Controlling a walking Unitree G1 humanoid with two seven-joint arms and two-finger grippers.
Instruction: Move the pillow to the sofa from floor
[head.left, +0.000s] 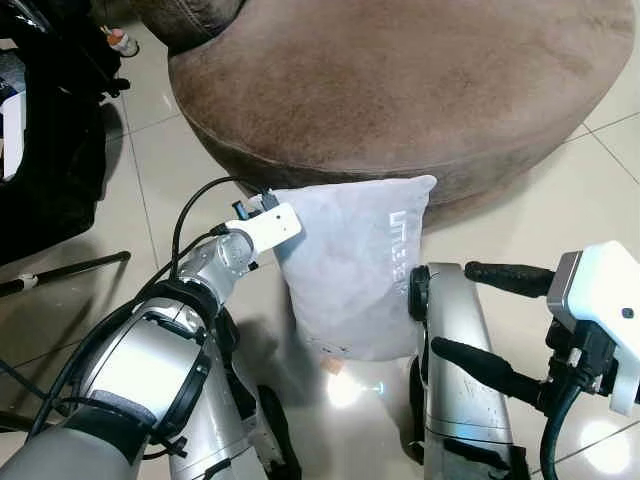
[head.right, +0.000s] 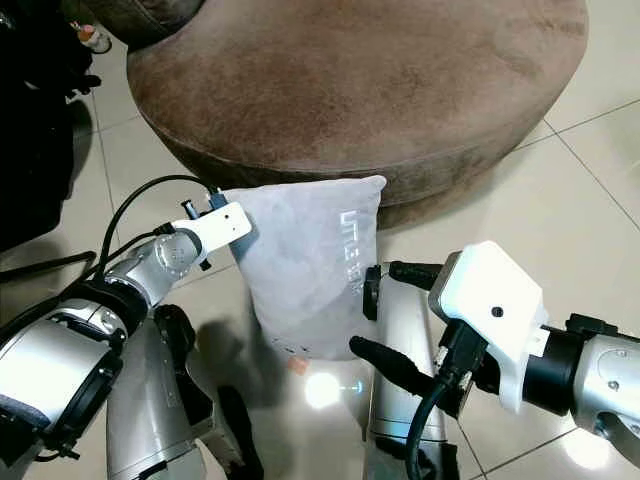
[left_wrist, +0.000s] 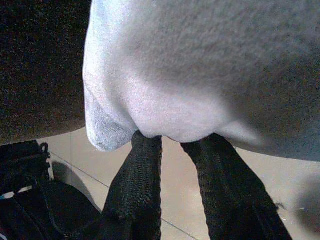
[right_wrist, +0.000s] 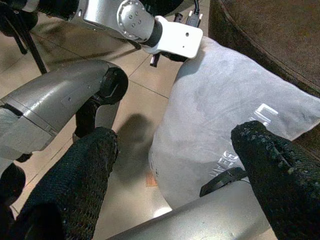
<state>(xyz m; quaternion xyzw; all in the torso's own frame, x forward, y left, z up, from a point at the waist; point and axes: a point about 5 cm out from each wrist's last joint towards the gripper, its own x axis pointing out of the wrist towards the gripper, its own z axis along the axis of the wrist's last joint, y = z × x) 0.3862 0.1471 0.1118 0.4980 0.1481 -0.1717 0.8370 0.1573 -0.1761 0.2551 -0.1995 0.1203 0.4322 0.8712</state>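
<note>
A pale grey pillow (head.left: 350, 270) with white lettering stands on edge on the tiled floor, its top leaning against the side of the round brown sofa (head.left: 400, 80). My left gripper (left_wrist: 172, 137) is shut on the pillow's upper left edge, and the fabric bulges over its two black fingers (left_wrist: 140, 175). The white wrist block (head.left: 265, 225) sits right beside that corner. My right gripper (head.left: 453, 308) is open to the right of the pillow, level with its lower half. Its fingers (right_wrist: 265, 150) point toward the pillow and hold nothing.
My own silver legs (head.left: 455, 350) stand on the floor just below and beside the pillow. Black bags and gear (head.left: 50, 150) crowd the left, with a black rod (head.left: 70, 270) lying on the tiles. Bare tiled floor (head.left: 600, 190) lies to the right.
</note>
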